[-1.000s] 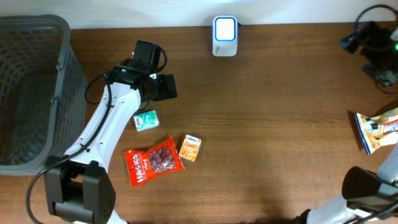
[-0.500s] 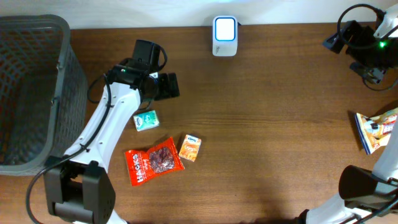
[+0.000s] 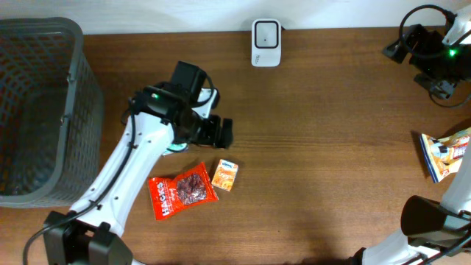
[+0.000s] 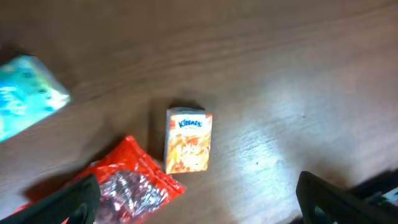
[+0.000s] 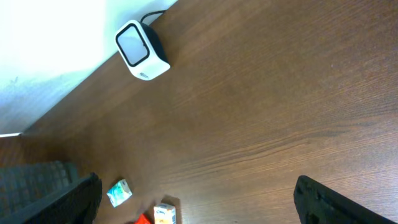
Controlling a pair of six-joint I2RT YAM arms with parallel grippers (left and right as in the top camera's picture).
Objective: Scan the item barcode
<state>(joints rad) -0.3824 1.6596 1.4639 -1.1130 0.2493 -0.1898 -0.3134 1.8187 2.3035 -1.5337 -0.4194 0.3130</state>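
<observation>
Three small items lie left of the table's middle: an orange Kleenex pack [image 3: 225, 174] [image 4: 188, 140], a red snack bag [image 3: 182, 191] [image 4: 124, 186] and a teal pack [image 3: 174, 146] [image 4: 28, 93] half hidden under my left arm. My left gripper [image 3: 218, 133] [image 4: 199, 208] hangs open just behind the Kleenex pack, holding nothing. The white barcode scanner [image 3: 266, 33] [image 5: 142, 51] stands at the table's back edge. Far off at the back right, my right gripper [image 3: 394, 49] [image 5: 199, 205] is open and empty, facing the scanner and the items.
A large grey mesh basket [image 3: 37, 110] [image 5: 37, 180] fills the left end of the table. A blue and orange snack packet [image 3: 445, 153] lies at the right edge. Cables and the right arm's body crowd the back right corner.
My left gripper has swung right and toward the front, from beside the teal pack to just behind the Kleenex pack. The scanner's window has gone from bright to dim. The right arm shifted slightly left.
</observation>
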